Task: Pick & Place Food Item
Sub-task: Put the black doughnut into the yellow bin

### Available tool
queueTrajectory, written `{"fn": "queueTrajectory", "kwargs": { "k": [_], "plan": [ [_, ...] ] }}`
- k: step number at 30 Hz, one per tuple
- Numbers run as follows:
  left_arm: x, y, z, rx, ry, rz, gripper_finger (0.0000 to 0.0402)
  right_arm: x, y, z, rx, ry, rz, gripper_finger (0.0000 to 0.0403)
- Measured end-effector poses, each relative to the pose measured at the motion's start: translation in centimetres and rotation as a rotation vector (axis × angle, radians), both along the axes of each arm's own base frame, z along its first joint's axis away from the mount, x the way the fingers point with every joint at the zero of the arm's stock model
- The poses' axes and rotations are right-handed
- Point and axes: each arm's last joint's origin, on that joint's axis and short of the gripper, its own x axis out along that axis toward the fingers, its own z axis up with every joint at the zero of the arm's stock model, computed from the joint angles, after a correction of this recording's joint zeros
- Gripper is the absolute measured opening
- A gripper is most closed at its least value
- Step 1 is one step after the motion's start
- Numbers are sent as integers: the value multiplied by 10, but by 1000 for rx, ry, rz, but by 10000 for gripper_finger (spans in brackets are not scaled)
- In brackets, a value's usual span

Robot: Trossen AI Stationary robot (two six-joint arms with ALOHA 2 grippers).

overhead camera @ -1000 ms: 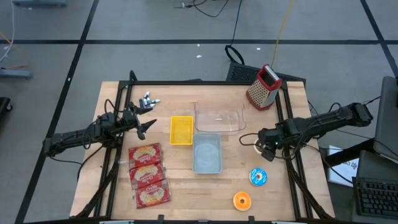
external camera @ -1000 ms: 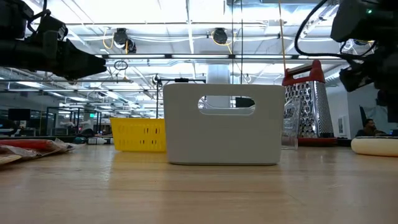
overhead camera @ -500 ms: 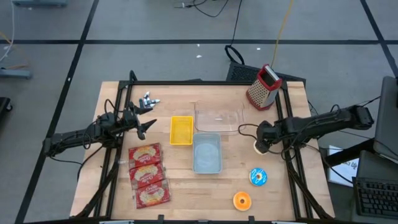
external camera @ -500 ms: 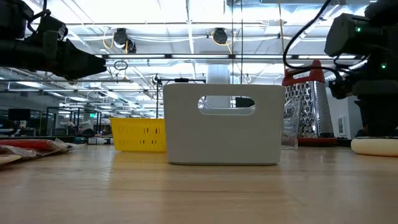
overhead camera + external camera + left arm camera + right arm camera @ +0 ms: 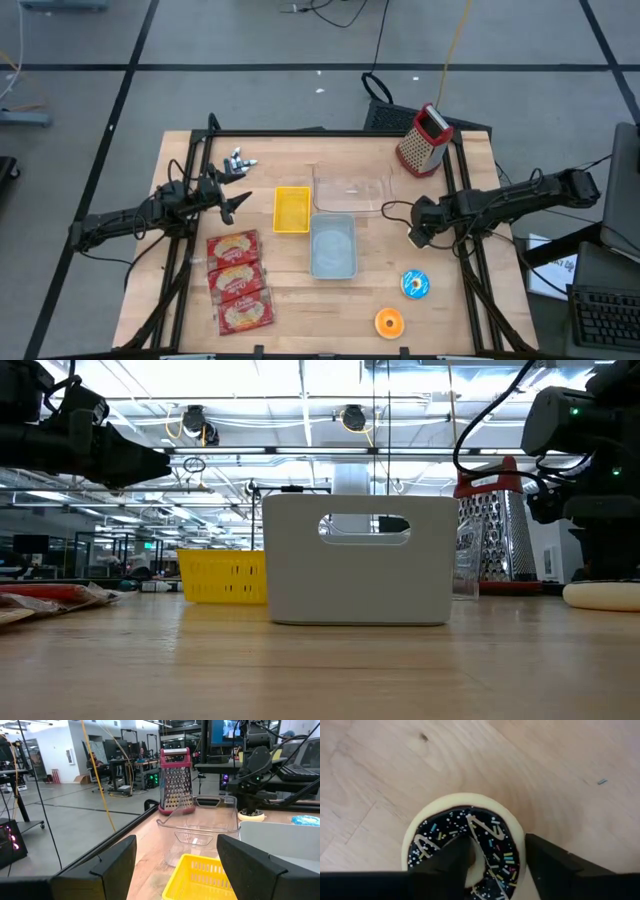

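Starting at the near edge of the worktop [image 5: 300, 310]: there's an orange-iced donut [image 5: 389, 322] close to the near right corner, and a blue-iced donut [image 5: 416, 284] a bit further in from it. Over toward the near left corner we've got three red cracker packets [image 5: 238, 280] lying in a row, one behind the other.

Middle of the worktop is the grey bin [image 5: 332, 246], standing upright. Level with it, toward the right edge, is the thing we care about: the chocolate donut [image 5: 470, 832], pale dough with dark icing and coloured sprinkles, lying flat on the wood. The right gripper [image 5: 422, 232] is pointed steeply down right over it. From its wrist camera we see the fingers [image 5: 547, 862] spread across one side of the ring, one down at the hole and the other just outside the rim. They aren't visibly clamped on it, and the donut sits on the worktop.

Over by the left edge the left gripper [image 5: 176, 845] hangs level above the wood, its fingers released and wide apart with nothing between them.

Further back, the yellow basket [image 5: 292, 209] sits just beyond and left of the bin, with a clear plastic container [image 5: 352, 191] beside it on the right. A small shiny metal piece [image 5: 240, 160] lies toward the far left corner. The red-handled grater [image 5: 424, 139] stands at the far right corner.
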Motion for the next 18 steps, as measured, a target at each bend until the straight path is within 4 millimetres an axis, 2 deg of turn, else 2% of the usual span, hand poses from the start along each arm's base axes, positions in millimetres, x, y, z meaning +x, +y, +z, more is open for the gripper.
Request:
{"fn": "queueTrajectory", "kwargs": {
  "k": [5,9,18],
  "plan": [
    [0,0,0,0,0,0,273,2,0,1,-4,-26,35,100],
    [0,0,0,0,0,0,274,6,1,5,19,-108,90,67],
    [0,0,0,0,0,0,274,20,8,27,52,-435,228,46]
  ]
}}
